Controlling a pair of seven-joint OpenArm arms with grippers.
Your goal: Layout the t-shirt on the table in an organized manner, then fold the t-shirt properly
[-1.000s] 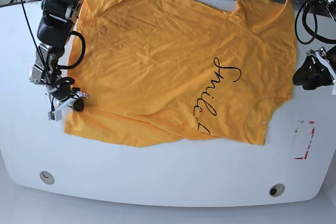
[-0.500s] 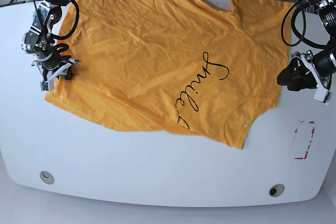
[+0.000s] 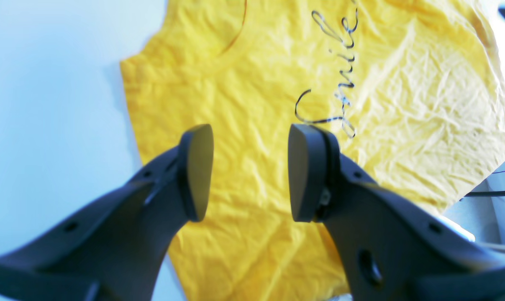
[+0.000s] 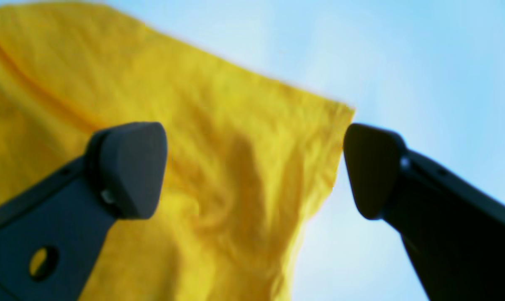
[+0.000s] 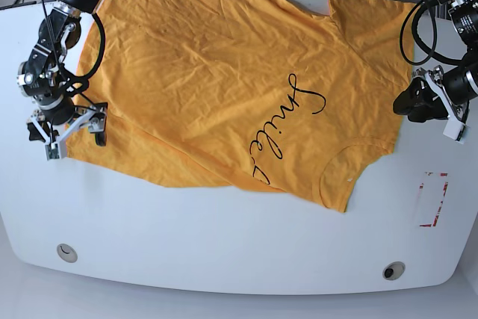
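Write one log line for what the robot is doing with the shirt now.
t-shirt spread on table, wrinkled | left gripper open, empty | right gripper open over shirt corner

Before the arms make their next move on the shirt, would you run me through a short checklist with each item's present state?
1. Right gripper open, nothing held: ok; its jaws stand wide over the shirt's corner.
2. Left gripper open, nothing held: ok.
3. t-shirt wholly on the table: cannot tell; its far edge meets the table's edge.
4. Shirt lying flat: not ok; the lower hem is folded over and wrinkles remain.
5. Script facing up: ok.
6. Both sleeves spread out: cannot tell.
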